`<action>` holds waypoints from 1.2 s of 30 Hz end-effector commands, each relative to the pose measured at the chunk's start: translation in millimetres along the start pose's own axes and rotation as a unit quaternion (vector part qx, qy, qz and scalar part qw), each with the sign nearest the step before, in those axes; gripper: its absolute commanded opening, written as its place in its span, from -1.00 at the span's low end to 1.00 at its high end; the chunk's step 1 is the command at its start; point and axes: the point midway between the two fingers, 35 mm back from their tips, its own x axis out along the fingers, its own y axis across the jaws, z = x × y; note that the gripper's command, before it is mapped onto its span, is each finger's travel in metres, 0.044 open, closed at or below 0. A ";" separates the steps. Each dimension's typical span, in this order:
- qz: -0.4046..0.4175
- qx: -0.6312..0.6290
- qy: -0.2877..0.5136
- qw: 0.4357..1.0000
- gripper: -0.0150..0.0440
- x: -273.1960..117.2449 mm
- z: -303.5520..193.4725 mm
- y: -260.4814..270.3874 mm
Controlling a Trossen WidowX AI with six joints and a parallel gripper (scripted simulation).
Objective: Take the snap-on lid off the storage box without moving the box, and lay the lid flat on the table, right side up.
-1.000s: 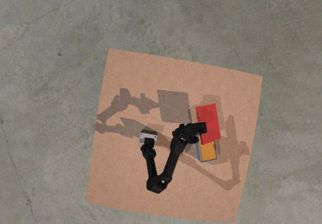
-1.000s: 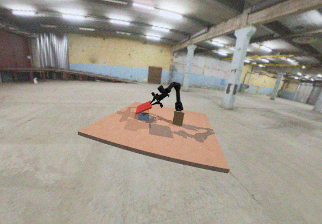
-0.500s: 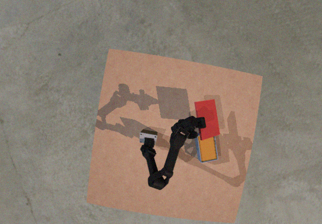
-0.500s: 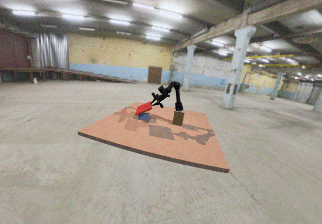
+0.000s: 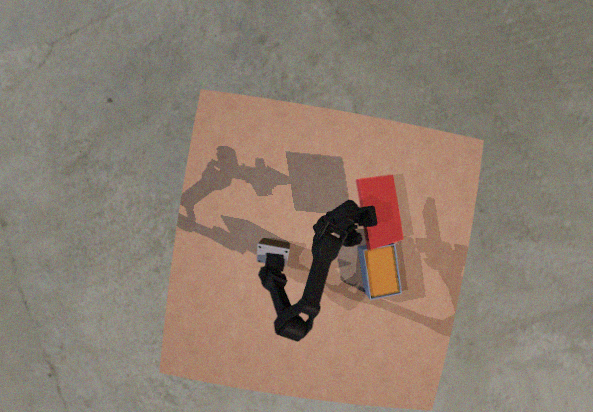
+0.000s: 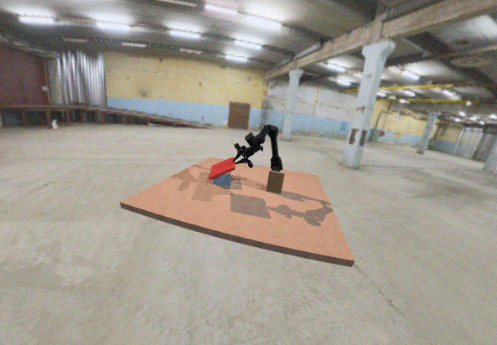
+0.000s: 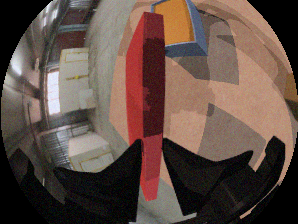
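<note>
Above the counter (image 5: 247,350), the end effector (image 5: 367,216) is clamped on 1 long edge of the red lid (image 5: 380,210), which hangs in the air off the open box (image 5: 381,271). Removal looks done; lowering the lid flat, right side up, is left. Only the wrist view shows the lid's edge pinched between the fingers, while the exterior view shows its tilt.
</note>
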 end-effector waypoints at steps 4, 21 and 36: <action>0.005 0.005 -0.001 1.000 -0.49 -2.2 -14.1 3.3; 0.005 0.006 0.000 1.000 -0.49 -4.3 -48.2 2.4; 0.005 0.006 0.000 1.000 -0.49 0.3 -53.2 -5.4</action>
